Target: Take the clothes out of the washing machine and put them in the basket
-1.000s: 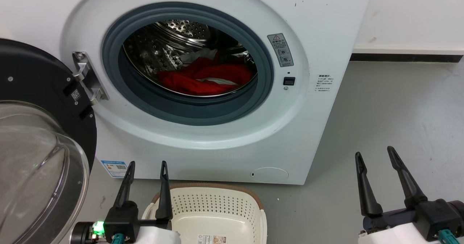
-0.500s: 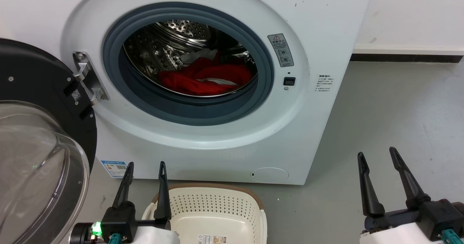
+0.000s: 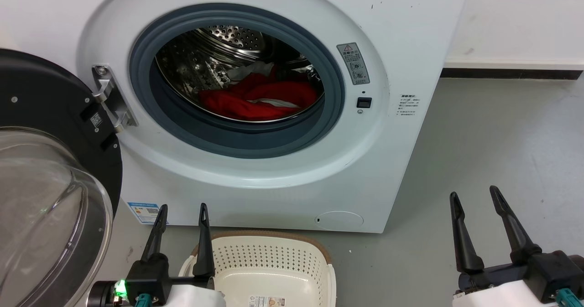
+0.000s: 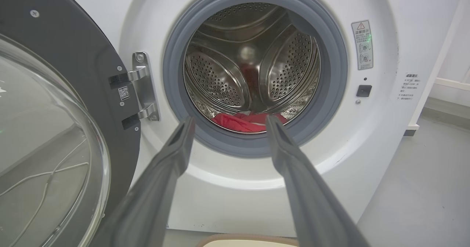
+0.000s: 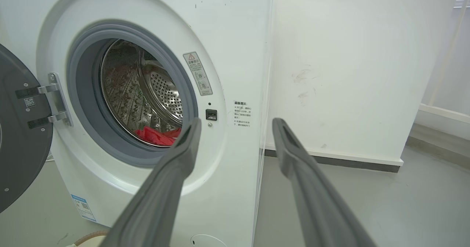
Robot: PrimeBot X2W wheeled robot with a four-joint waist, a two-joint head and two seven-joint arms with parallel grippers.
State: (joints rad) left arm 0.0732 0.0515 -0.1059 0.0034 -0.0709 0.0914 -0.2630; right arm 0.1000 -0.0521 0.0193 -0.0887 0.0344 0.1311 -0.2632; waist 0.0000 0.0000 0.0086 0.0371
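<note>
The white washing machine [image 3: 388,161] stands with its black-rimmed glass door [image 3: 41,197] swung open to the left. Red clothes [image 3: 260,99] with white panels lie at the bottom of the steel drum, also seen low in the drum as red clothes [image 4: 242,121] and red clothes [image 5: 156,136]. The cream basket [image 3: 260,252] sits on the floor in front of the machine. My left gripper [image 3: 181,209] is open and empty, just left of the basket's rim. My right gripper [image 3: 474,195] is open and empty, over the floor to the right. Left gripper [image 4: 227,120] and right gripper [image 5: 237,122] both point at the machine.
Grey floor [image 3: 492,152] spreads to the right of the machine, bounded by a white wall with a dark skirting [image 3: 511,72]. The open door fills the left side, with its metal hinge [image 3: 109,97] at the porthole's left edge.
Both grippers have stayed in place. The clothes and basket have not moved.
</note>
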